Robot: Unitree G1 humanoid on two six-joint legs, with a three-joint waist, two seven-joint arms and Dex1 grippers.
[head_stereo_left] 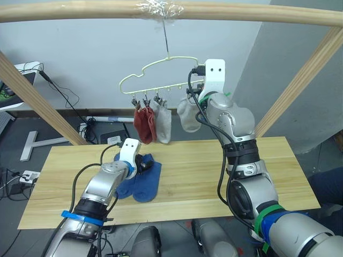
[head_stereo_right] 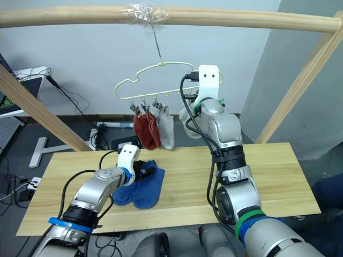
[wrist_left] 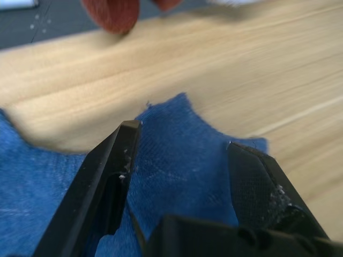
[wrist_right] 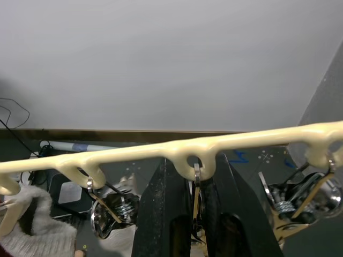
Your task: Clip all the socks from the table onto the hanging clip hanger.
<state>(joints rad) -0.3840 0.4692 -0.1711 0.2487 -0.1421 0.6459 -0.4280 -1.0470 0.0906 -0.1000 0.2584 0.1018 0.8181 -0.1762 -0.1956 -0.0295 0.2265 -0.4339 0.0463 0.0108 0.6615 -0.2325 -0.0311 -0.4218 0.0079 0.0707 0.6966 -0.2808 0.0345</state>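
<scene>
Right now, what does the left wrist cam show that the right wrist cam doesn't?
Left wrist: its open fingers straddling a blue sock lying on the table, with a red sock hanging beyond.
Right wrist: the yellow hanger bar, its metal clips, a grey sock, and that arm's fingers either side of one clip.
Shared: nothing I can match across the two.

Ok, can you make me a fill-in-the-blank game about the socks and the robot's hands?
1. The two socks lying on the table are ____ in colour.
2. The left gripper has its fingers open over a ____ sock.
3. The red socks hang from the ____.
4. The right gripper is raised at the hanger's ____.

Missing words: blue; blue; clip hanger; clip
</scene>
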